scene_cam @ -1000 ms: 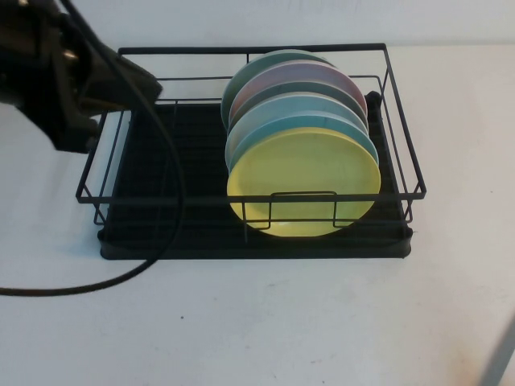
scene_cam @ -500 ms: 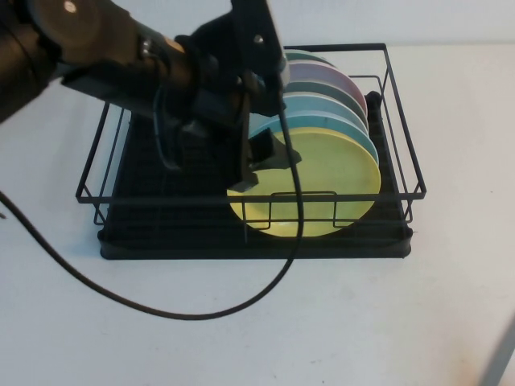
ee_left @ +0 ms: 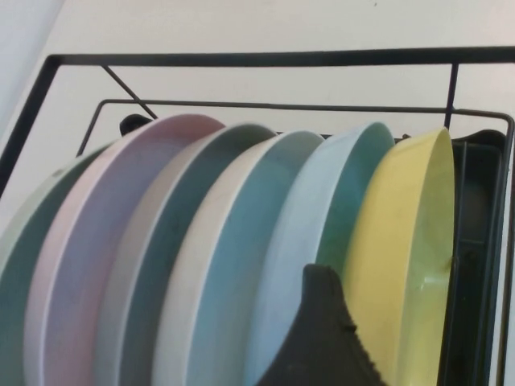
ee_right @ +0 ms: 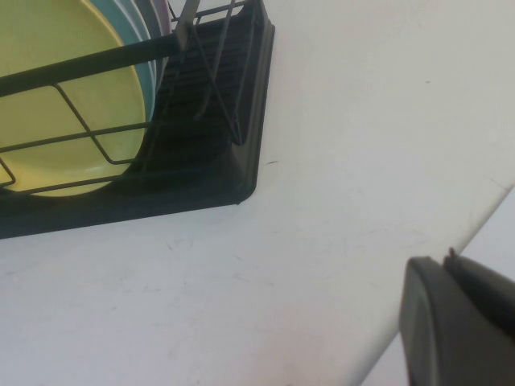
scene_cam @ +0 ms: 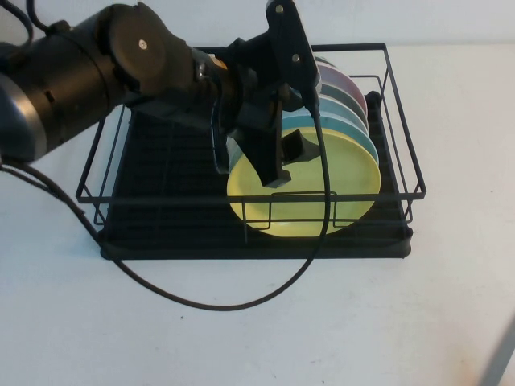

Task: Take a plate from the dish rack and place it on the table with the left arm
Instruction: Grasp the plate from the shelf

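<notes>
The pale-yellow plate [scene_cam: 310,197] stands on edge at the front of a row of plates in the black wire dish rack [scene_cam: 129,169]. It also shows in the left wrist view [ee_left: 406,257] and the right wrist view [ee_right: 56,88]. My left arm reaches over the rack from the left. My left gripper [scene_cam: 283,157] is open and hovers at the yellow plate's top edge. One black finger [ee_left: 322,330] shows in front of the gap between the yellow plate and the light-blue plate [ee_left: 298,241] behind it. My right gripper [ee_right: 463,322] is shut and empty over the white table [scene_cam: 257,322], right of the rack.
Behind the yellow plate stand light-blue, teal, pink [scene_cam: 342,84] and green plates, packed close. The left half of the rack holds no plates. The left arm's black cable [scene_cam: 201,304] loops over the table in front of the rack. The table edge [ee_right: 475,217] runs near the right gripper.
My left arm has swung from the far left over the rack, and its open gripper has come down to the top of the yellow plate. The plates have not moved.
</notes>
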Tool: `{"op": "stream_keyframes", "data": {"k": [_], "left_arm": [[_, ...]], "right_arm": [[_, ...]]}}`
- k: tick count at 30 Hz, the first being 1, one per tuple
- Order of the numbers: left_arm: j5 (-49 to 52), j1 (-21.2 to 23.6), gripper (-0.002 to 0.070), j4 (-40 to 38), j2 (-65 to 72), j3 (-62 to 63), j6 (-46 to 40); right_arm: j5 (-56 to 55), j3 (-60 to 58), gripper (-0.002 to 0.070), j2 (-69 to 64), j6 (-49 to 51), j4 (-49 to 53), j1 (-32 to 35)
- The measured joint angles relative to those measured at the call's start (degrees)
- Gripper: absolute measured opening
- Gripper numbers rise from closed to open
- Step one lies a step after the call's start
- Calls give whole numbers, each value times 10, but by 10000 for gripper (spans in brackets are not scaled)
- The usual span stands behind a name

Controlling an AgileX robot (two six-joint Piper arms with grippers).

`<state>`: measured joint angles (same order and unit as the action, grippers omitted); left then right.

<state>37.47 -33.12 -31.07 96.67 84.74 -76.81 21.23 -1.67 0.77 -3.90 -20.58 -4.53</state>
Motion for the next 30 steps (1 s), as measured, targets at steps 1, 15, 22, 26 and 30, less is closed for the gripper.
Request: {"op": "stream_keyframes", "data": {"k": [1,15,22,26,30], "left_arm": [[-1,0,462,-4,5,0,0],[-31,-2,462,-19,48,0,-21],[-40,-2,400,-21,63,0,-23],[-54,-2,248,-21,64,0,-23],[-65,-2,82,-19,63,0,-25]], "right_arm": [[0,0,-18,0,0,0,0],[0,0,-18,0,0,0,0],[0,0,-18,0,0,0,0],[0,0,-18,0,0,0,0],[0,0,-18,0,0,0,0]]}}
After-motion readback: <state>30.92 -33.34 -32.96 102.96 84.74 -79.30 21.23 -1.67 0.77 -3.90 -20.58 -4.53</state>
